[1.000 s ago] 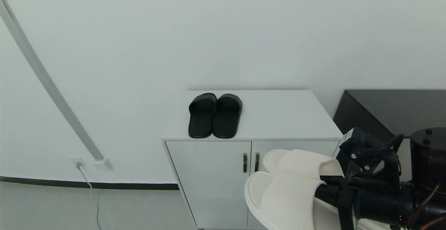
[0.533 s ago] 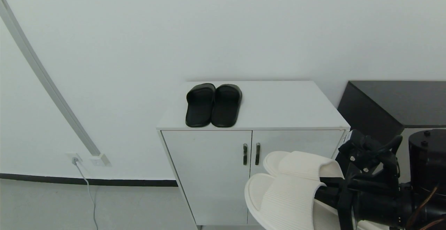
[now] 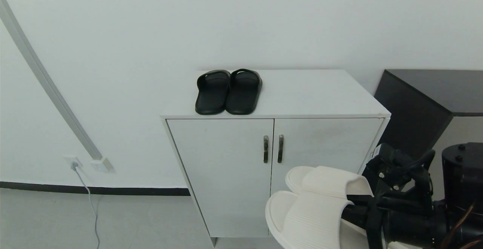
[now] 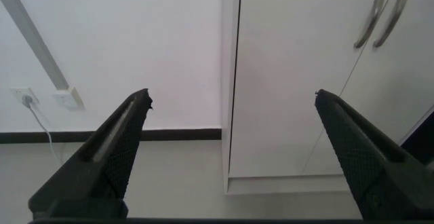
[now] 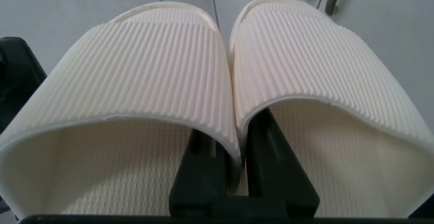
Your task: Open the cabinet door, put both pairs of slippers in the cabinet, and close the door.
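The white slippers [image 3: 320,203] hang in the air in front of the cabinet's [image 3: 309,94] right door [image 3: 328,143], low down and apart from it, side by side with their toes towards the doors. The right gripper [image 5: 236,173] carries them. Its two dark fingers [image 5: 203,176] reach in under the ribbed straps, one in each slipper, and press the two inner walls together between them. The black slippers [image 3: 228,91] sit as a touching pair on the cabinet top, near its front left corner, heels at the front edge and straps towards the wall. Both doors are closed, the two handles [image 3: 273,149] just beside each other at the middle seam. The left gripper [image 4: 232,95] hangs with its jaws spread wide and nothing between them, facing the lower left side of the cabinet. A dark table [image 3: 434,86] stands just right of the cabinet, and a wall socket [image 3: 73,163] with a cable [image 3: 90,203] is off to the left.
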